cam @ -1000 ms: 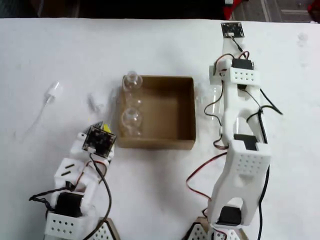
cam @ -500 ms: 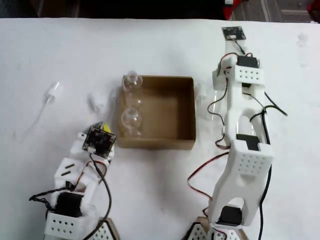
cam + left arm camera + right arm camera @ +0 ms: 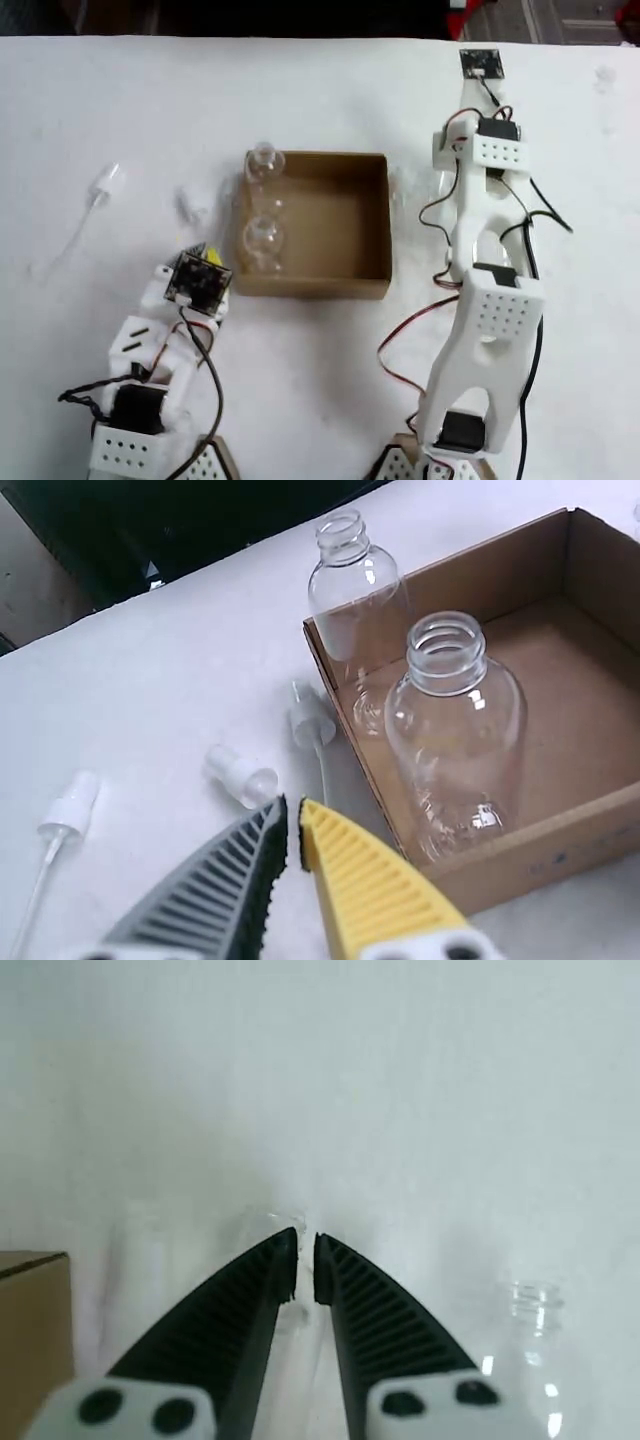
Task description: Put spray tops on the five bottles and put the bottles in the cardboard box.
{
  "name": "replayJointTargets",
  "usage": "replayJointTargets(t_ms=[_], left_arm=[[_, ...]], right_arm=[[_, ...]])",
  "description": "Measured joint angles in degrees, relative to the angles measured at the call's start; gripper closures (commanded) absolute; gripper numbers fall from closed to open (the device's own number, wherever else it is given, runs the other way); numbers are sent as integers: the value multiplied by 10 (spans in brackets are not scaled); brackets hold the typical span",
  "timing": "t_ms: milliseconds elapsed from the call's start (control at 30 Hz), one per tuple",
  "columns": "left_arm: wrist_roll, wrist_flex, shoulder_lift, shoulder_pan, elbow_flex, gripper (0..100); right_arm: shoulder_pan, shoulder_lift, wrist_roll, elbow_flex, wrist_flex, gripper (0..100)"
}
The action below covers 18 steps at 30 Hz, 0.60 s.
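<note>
A: Entry for the left tool (image 3: 293, 830)?
B: The grey and yellow fingers nearly met at the tips. It hung over the worktop (image 3: 150, 670), just beside the cardboard box (image 3: 560, 835).
A: Bottles?
B: Two stood upright inside the box, along its left wall: the nearer bottle (image 3: 455, 730) and the farther bottle (image 3: 355, 580) at the far corner (both necks were bare).
A: Spray tops?
B: Three lay loose on the worktop left of the box. The first spray top (image 3: 310, 720) was just beside the wall, the second spray top (image 3: 240, 775) near it, and the third spray top (image 3: 72, 805) well apart.
A: Right tool (image 3: 305, 1260)?
B: Black fingers drawn in to a thin slit above the worktop. Something clear showed behind the tips; I could not tell whether they touched it. An uncapped bottle (image 3: 535, 1320) lay near.
</note>
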Motion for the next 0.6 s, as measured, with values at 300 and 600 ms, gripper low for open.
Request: replayJointTargets(t_ms=[300,600], left_arm=[[0,0,0,0,0,972],[0,0,0,0,0,972]], right_arm=[[0,0,47,0,97,982],[-2,-50,51,0,143,977]])
